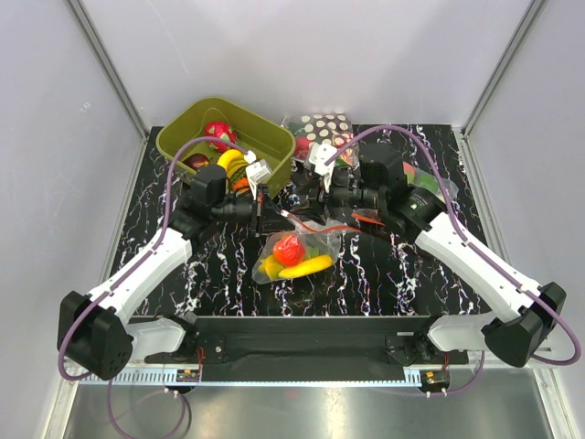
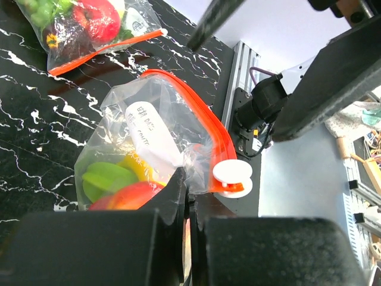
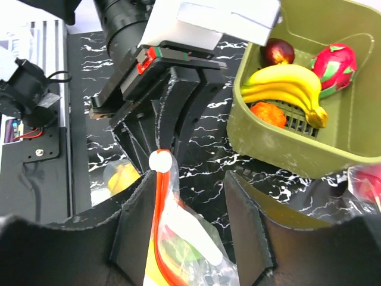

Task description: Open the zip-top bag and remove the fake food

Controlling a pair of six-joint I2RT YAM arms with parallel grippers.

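— Between the two arms, mid-table (image 1: 384, 274): zip-top bag (image 1: 322, 240), zip edge held up off the black marbled top, fake food (image 1: 291, 249) inside. Red round piece, yellow banana, something green.

— And the left gripper (image 2: 189, 196)?

— Pinched tight on the bag's clear plastic, just beside the white slider (image 2: 232, 177) on the orange-red zip strip (image 2: 196, 107).

— And the right gripper (image 3: 189, 179)?

— Parted about halfway, gripping nothing. Fingers (image 3: 134, 238) standing either side of the strip and slider.

— Crowding the spot?

— Olive-green bin (image 1: 183, 137) at the far left, just behind the left wrist, holding a banana bunch (image 3: 289, 89), a dragon fruit (image 3: 333, 62), an orange piece and a dark red fruit. Polka-dot bag (image 1: 324, 123) at the far edge, behind the right gripper. Vegetable bag (image 2: 89, 30) too — clear, mostly green and red, with its own orange strip, near the task bag but apart from it.

— Blocking the view?

— Left gripper's black body straight ahead of the right wrist camera, hiding the bag's far end. Same gripper's fingers covering the bag's lower part in the left wrist view.

— Any writing?

— White label (image 2: 155, 140) on the bag, dark print in two lines, too blurred and creased to read.
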